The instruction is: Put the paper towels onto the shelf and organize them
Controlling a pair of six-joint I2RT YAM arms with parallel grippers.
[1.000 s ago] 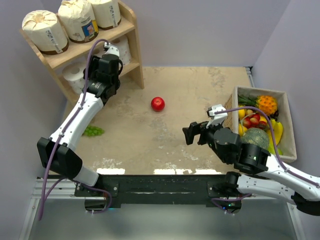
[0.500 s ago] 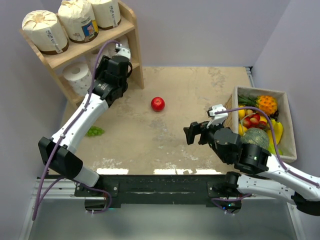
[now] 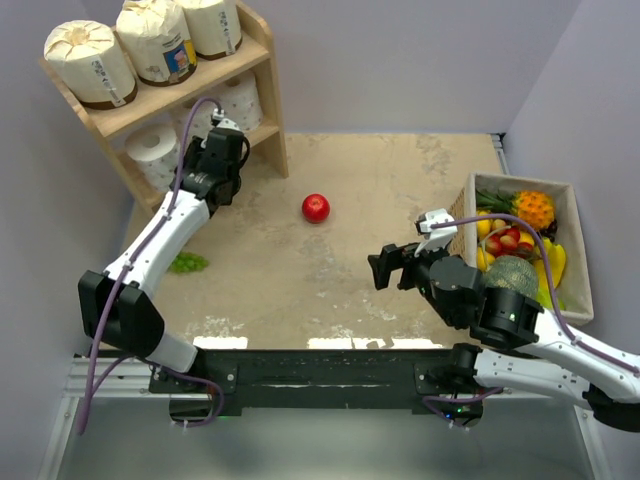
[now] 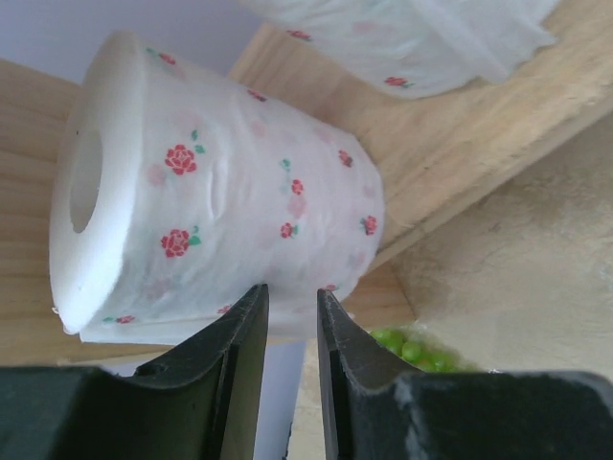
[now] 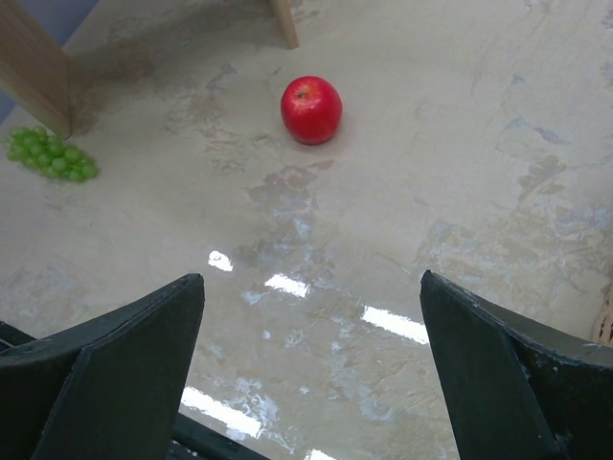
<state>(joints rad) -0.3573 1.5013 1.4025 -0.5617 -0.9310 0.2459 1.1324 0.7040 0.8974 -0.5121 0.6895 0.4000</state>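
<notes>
Top external: shelf (image 3: 272,110) sits upper left of the frame. Three wrapped rolls (image 3: 155,42) stand on its top tier, bare white rolls (image 3: 153,150) on the tier below. Your left end effector (image 4: 292,302) is at that lower tier, fingers slightly apart with nothing between them, right in front of a flower-printed roll (image 4: 239,211); contact unclear. Grapes (image 3: 186,263) lie left of centre on the desk (image 3: 400,180), apple (image 3: 316,208) near centre. Your right end effector (image 5: 308,283), lower right, is spread wide, empty. Fruit box (image 3: 582,270) at right edge.
</notes>
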